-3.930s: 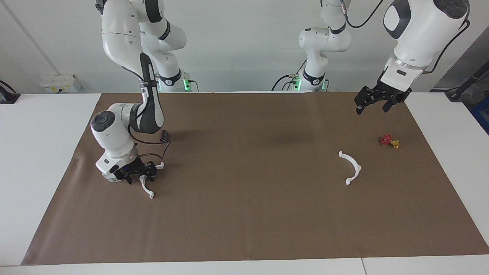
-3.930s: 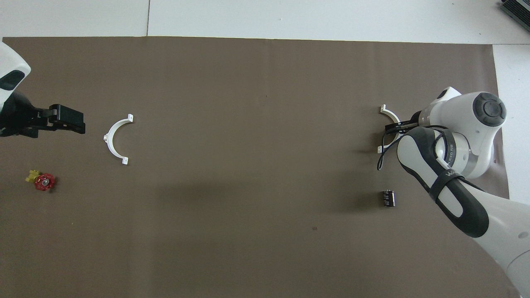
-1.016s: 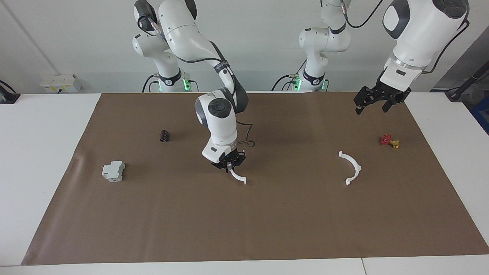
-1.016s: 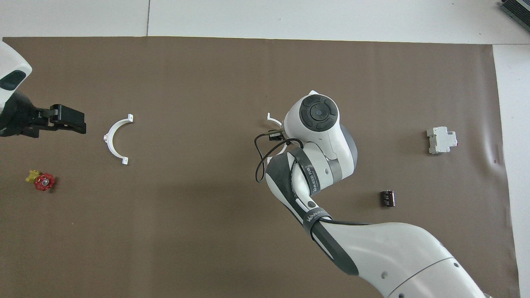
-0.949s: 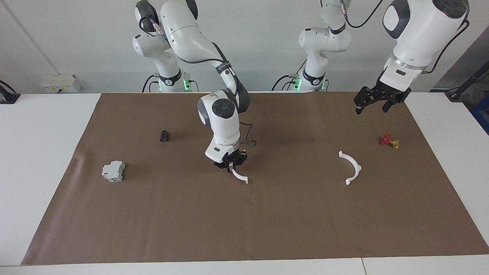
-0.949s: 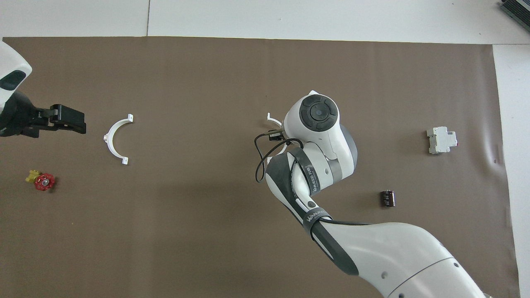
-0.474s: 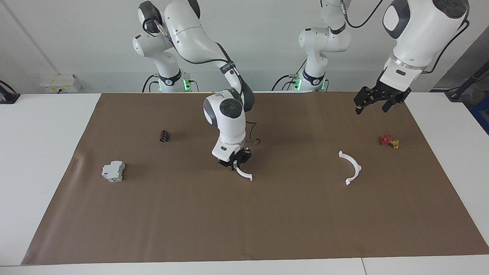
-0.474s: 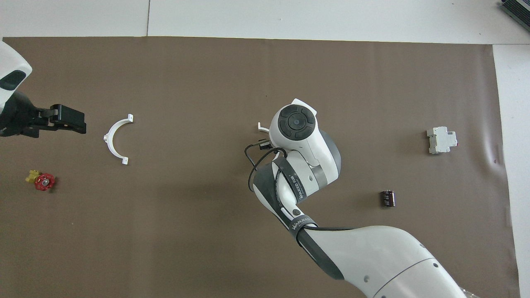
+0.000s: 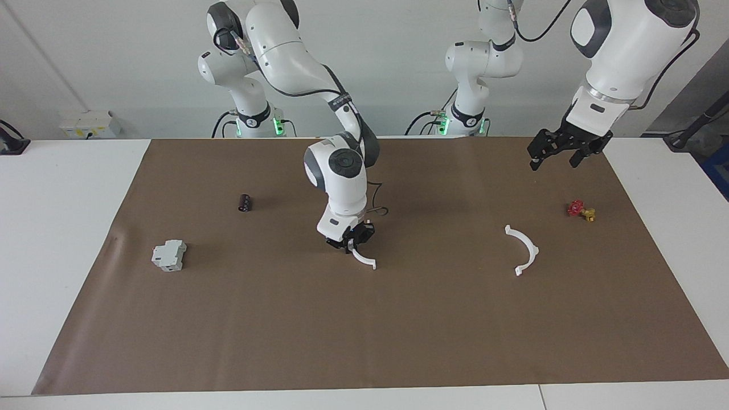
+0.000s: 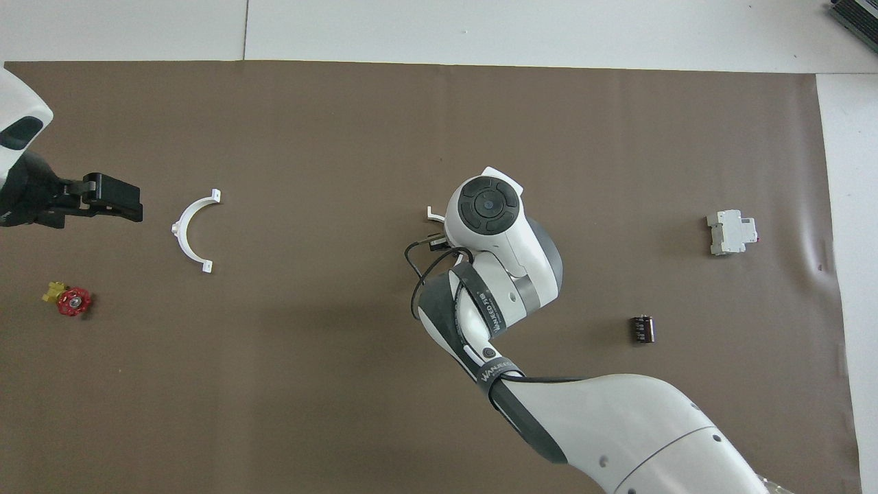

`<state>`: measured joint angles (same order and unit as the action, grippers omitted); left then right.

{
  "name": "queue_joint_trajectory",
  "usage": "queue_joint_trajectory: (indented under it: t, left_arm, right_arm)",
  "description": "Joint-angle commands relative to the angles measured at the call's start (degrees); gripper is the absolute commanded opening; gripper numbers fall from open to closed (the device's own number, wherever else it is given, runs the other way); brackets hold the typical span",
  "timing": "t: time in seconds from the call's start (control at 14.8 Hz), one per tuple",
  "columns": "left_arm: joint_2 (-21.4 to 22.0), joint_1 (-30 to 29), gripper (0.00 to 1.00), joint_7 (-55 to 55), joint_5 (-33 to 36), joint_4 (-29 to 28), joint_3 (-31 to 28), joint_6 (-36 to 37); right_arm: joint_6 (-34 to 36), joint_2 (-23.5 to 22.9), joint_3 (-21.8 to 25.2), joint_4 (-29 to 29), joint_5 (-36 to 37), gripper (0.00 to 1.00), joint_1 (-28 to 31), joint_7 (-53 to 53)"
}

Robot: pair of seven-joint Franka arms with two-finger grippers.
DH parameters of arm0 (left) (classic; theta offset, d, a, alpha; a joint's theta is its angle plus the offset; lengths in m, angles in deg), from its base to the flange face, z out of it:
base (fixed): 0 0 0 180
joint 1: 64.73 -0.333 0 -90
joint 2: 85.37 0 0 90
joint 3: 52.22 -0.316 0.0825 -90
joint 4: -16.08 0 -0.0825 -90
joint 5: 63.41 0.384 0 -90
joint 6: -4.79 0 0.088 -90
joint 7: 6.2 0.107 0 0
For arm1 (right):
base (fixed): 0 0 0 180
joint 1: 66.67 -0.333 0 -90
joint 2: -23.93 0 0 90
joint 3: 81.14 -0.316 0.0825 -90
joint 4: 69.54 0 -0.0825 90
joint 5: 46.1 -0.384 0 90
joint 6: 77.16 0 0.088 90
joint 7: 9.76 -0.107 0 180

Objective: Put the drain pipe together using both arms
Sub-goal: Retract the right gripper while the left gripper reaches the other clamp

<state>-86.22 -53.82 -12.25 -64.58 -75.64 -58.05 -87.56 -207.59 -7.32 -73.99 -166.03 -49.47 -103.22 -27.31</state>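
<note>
Right gripper (image 9: 350,242) is clamped on one half-ring (image 9: 363,259) over mid-mat (image 9: 398,319); the ring's free end hangs below the fingers (mat contact can't be judged). Second half-ring (image 9: 525,250) is lying flat on the mat, well apart from that gripper, toward the left arm's end. Left gripper (image 9: 555,154) is held up with jaws spread, nothing in them, waiting over the mat edge; a red-yellow valve (image 9: 581,210) sits near beneath it. Grey box (image 9: 169,255) and black cylinder (image 9: 245,202) are left toward the right arm's end.

Matt brown paper (image 9: 398,330) covers the smooth white worktop (image 9: 51,228); the half-rings (image 9: 524,250) look like smooth white plastic.
</note>
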Motion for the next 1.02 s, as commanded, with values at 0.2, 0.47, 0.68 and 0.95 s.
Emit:
queue_joint_trajectory:
  t: [0.2,0.47,0.68,0.95]
  left_arm:
    - [0.32,-0.18,1.0,-0.29,0.47,-0.65,0.29,-0.72]
    - [0.32,-0.18,1.0,-0.2,0.47,-0.74,0.29,-0.81]
    - [0.32,-0.18,1.0,-0.11,0.47,-0.74,0.29,-0.81]
    - [0.32,-0.18,1.0,-0.11,0.47,-0.83,0.38,-0.81]
  right_arm:
    - [0.0,0.05,-0.03,-0.1,1.44,1.0,-0.37,-3.28]
    - [1.84,3.72,-0.12,-0.01,0.91,1.0,-0.19,-3.28]
    - [4.12,9.08,0.23,-0.19,0.47,1.0,1.21,-4.77]
    - [6.94,15.24,0.5,-0.19,0.99,1.0,7.44,-5.04]
